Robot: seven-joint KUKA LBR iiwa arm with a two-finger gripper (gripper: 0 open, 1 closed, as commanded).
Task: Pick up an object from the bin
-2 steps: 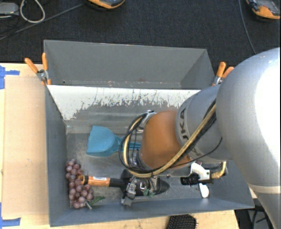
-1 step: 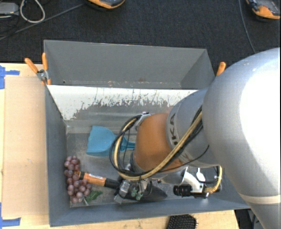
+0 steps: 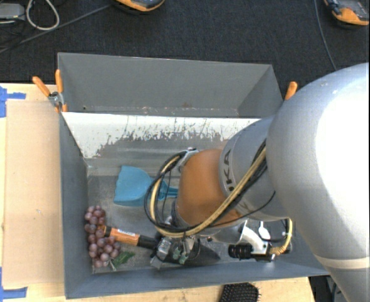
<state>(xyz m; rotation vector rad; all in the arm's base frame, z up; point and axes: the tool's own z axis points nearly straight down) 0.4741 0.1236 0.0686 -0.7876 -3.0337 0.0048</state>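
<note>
- Arm (image 3: 326, 168): big grey body coming in from the right. It covers the right half of the bin and reaches down toward the near wall.
- Bin (image 3: 166, 90): grey metal with sloped walls. The back wall is scratched, and loose items sit on the floor toward the left and near side.
- Orange cover (image 3: 201, 187): on the wrist, about mid-bin. Black and yellow cables (image 3: 152, 197) loop around its left side and run down to the tool end.
- Blue scoop (image 3: 131, 184): flat, light blue plastic piece lying left of centre. Its right end runs under the cable loop, and it is well apart from the tool end.
- Purple grapes (image 3: 98, 234): bunch lying in the near-left corner against the left wall, with a green leaf (image 3: 123, 257) at its lower edge.
- Black-and-white item (image 3: 255, 244): under the arm, near the right part of the near wall. Can't tell what it is.
- Garden trowel (image 3: 125, 236): orange-and-black handle with a dark blade, lying flat. The handle touches the grapes and the dark blade points right, under the tool.
- Gripper (image 3: 172, 253): dark tool end low in the bin by the near wall, just over the trowel's dark blade, which is the closest item. The wrist and cables block the view, so I can't tell if it's wide or narrow, or if anything is in it.
</note>
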